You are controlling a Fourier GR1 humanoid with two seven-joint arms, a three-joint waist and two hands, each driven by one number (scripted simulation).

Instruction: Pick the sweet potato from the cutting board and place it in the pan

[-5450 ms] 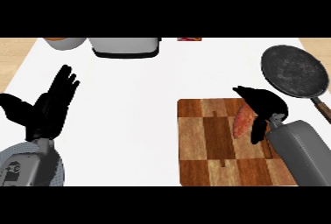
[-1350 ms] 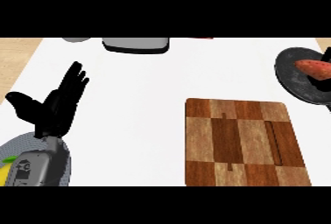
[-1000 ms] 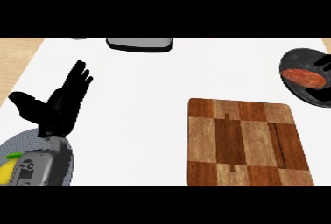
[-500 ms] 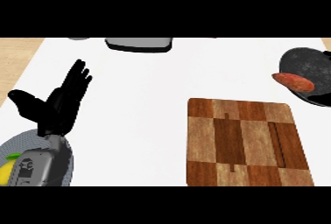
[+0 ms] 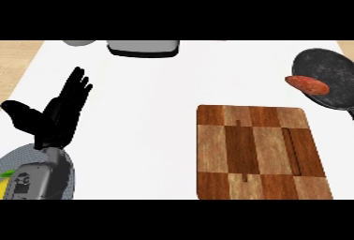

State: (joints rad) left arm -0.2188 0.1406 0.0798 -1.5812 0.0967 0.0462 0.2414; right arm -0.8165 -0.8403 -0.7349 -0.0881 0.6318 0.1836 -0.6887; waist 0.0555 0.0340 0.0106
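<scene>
The reddish sweet potato lies across the left rim of the black pan at the far right, partly overhanging the white counter. The wooden cutting board sits bare at the lower right. My left hand stands open at the left edge, fingers up, resting. My right hand shows nowhere in the head view.
A grey appliance and a grey bowl's edge sit along the counter's back. The counter's wooden edge shows at the far left.
The sweet potato has gone from inside the pan to its left rim. The right hand, earlier on the board by the potato, has left the view. The left hand has stayed still.
</scene>
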